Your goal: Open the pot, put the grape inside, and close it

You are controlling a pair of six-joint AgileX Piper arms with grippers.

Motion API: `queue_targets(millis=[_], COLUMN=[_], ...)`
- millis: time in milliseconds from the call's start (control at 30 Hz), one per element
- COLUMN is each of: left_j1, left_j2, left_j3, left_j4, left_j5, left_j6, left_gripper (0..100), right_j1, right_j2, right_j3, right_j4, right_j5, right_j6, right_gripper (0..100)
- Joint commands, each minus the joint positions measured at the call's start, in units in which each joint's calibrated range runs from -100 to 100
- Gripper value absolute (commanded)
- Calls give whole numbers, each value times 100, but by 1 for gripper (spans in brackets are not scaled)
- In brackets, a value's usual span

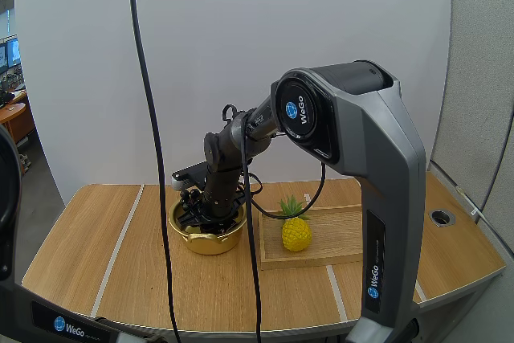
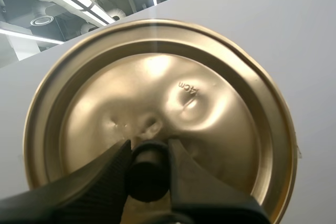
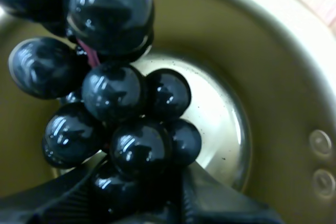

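My right gripper [image 3: 131, 195] pinches the bunch of grapes [image 3: 126, 108], hanging inside the open gold pot [image 1: 207, 242] near the bench's middle (a wooden tray [image 1: 341, 238] sits just beside). My left gripper [image 2: 148, 149] clamps the lid [image 2: 157, 87] by its knob [image 2: 148, 178].

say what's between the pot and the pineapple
In the high view, a strip of bare table and the left rim of the wooden tray that the pineapple stands on.

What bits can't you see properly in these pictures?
High view: the pot's inside, hidden by the right gripper inside it.
Right wrist view: whether the grapes touch the pot's bottom; the bunch covers it.
Left wrist view: part of the lid's rim, behind the left gripper's fingers.
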Motion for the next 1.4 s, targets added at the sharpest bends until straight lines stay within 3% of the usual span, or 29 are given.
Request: queue_targets(millis=[0,467,733,1367], left_j1=[6,6,6,6], left_j2=[-36,-36,-36,-36], left_j3=[-38,-38,-38,-38], left_j4=[79,79,79,79], left_j5=[-251,-251,-251,-251], left_j6=[-54,-54,-54,-54], left_gripper=[0,0,0,0], right_j1=[-18,-18,-25,-25], right_j2=[-6,-77,-219,339], right_j3=[124,76,-469,-469], right_j4=[-420,-478,-478,-596], right_j5=[1208,986,2024,2627], right_j6=[-4,-4,52,52], right_gripper=[0,0,0,0])
